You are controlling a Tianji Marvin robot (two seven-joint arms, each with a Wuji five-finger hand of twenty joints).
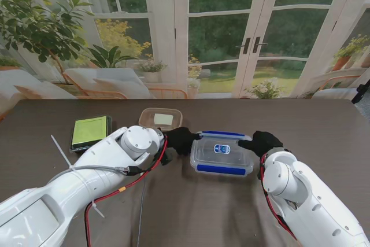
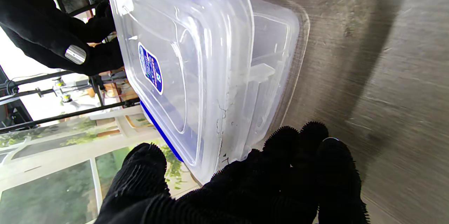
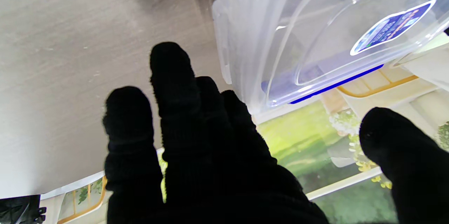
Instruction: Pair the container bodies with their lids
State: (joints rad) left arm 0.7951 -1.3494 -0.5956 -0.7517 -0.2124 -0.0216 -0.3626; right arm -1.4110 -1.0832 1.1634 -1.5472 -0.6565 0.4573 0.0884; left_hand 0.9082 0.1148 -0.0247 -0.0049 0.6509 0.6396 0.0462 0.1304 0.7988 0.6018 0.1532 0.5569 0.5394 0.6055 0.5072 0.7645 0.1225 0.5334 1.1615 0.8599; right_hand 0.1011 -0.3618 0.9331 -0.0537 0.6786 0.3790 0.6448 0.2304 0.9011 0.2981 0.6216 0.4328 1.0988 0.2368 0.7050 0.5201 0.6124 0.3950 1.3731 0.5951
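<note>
Stand view, lidded container [image 1: 222,153] long axis left-right

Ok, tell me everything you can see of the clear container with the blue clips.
The clear rectangular plastic container with blue clips lies flat on the dark wooden table, centre, long side across. Its translucent lid sits on top and carries a small blue-and-white oval label. Blue latch strips run along the near and far long edges. The inside looks empty. The black-gloved left hand is at its left end and the right hand at its right end; whether either hand touches it cannot be told.
</note>
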